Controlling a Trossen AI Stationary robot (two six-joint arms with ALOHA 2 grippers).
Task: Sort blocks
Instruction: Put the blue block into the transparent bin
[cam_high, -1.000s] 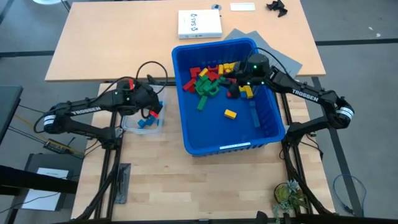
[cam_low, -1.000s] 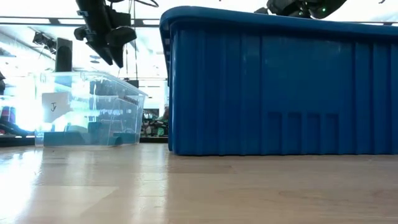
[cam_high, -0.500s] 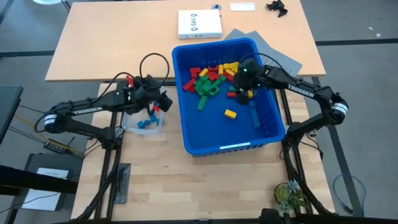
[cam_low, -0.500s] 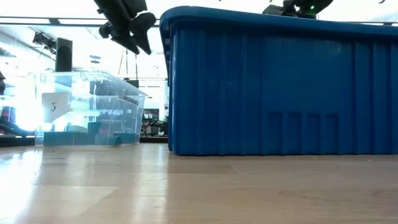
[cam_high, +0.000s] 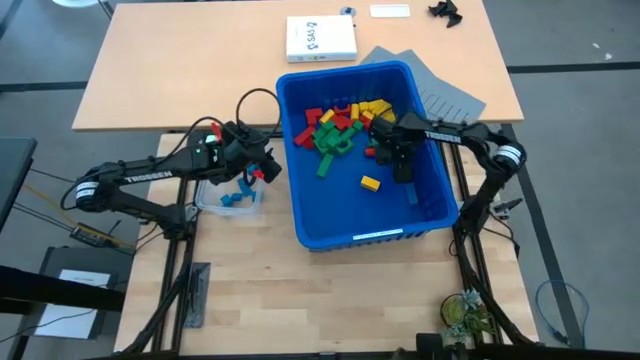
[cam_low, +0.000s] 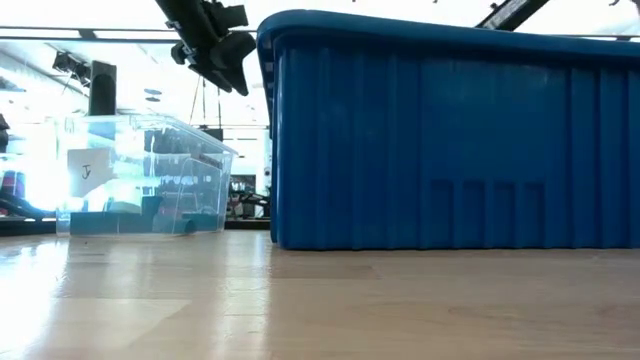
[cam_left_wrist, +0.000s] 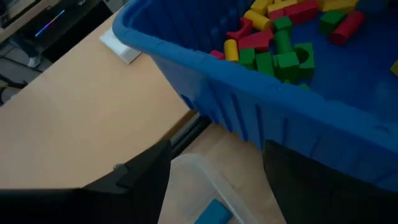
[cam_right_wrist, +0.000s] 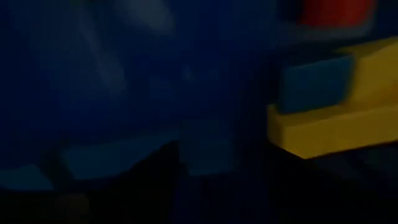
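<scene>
Since a second ago, both arms had shifted a fair bit. The left gripper (cam_high: 262, 166) had come up off the clear tub (cam_high: 212, 203) and swung over toward the big blue bin (cam_high: 350, 232), ending up just beside its near wall. In the low view it hung above the tub, right next to the bin's rim. Its own wrist view showed the two dark fingers (cam_left_wrist: 134, 177) apart with nothing between them, so I'd call them spread and empty. My guess is it had done its drop and was heading back for another block.

The right gripper (cam_high: 400, 160) had pulled lower into the bin, the arm folding in tighter. It sat down near the bin floor, close to a yellow block (cam_right_wrist: 329, 124) and a blue one. Its fingers were open, not clamped on anything, but honestly I couldn't tell how far open or whether they were moving; the wrist view was too dark and too close.

Most of the blocks (cam_high: 335, 125) were still heaped in the bin's far half: red, yellow, green mixed. One yellow one (cam_high: 371, 183) lay alone on the floor. A few blue blocks (cam_high: 233, 197) sat in the tub, so plenty of sorting was left.

Readable stuff: "TROSSEN" on the left arm (cam_high: 150, 174), and a white booklet (cam_high: 321, 39) on the far table with lettering too small to read.
</scene>
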